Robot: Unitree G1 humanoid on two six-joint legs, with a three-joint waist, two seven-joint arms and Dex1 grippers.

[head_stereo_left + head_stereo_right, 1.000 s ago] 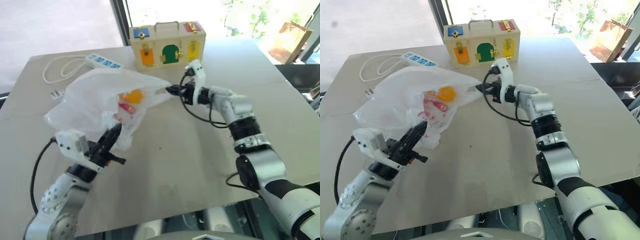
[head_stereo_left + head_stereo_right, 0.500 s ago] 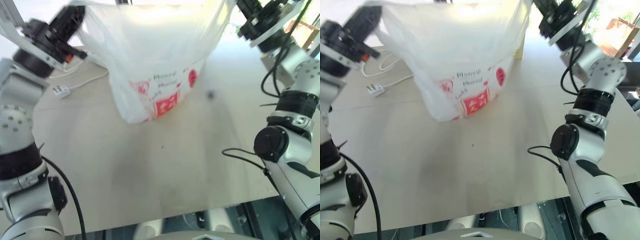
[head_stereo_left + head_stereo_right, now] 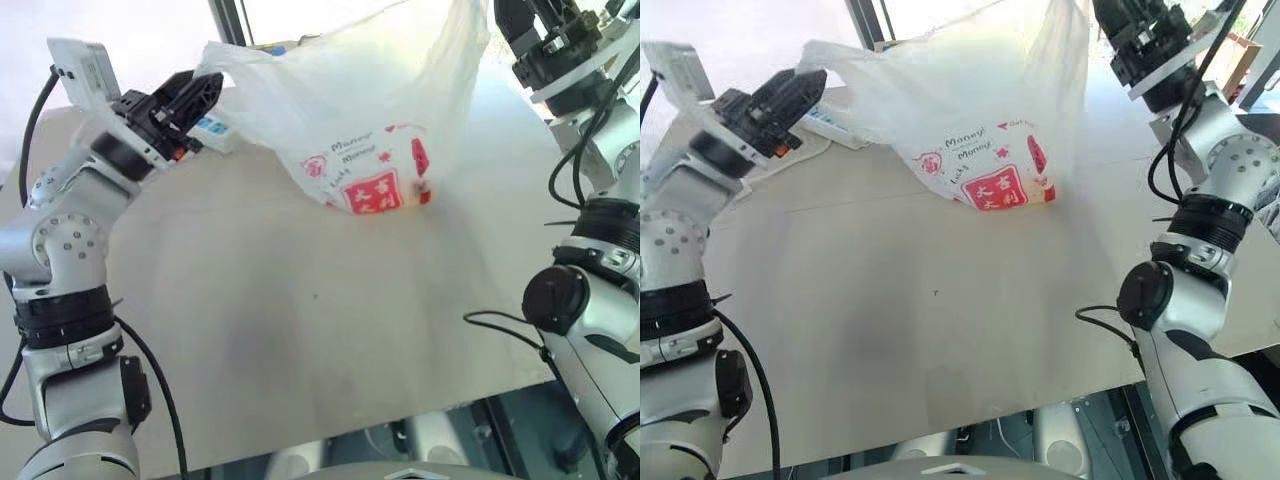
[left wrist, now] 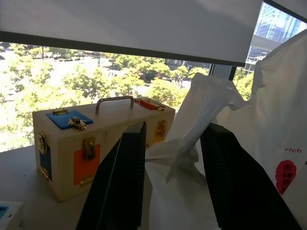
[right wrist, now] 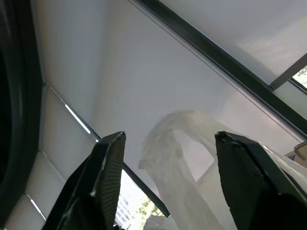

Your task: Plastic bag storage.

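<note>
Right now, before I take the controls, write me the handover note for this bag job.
Left gripper: open, a twisted edge of the plastic bag between its fingers, not clamped.
Right gripper: open, raised, a bag handle loop between its fingers, not gripped.
Bag: spread upright between both grippers, printed bottom at the table, in front of the wooden latch box.
Done: bag opened out.
Left: regrip, then gather and stow it; where to is not evident.

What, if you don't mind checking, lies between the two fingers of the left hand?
A twisted handle of the plastic bag lies between the left hand's fingers, seen in the left wrist view.
</note>
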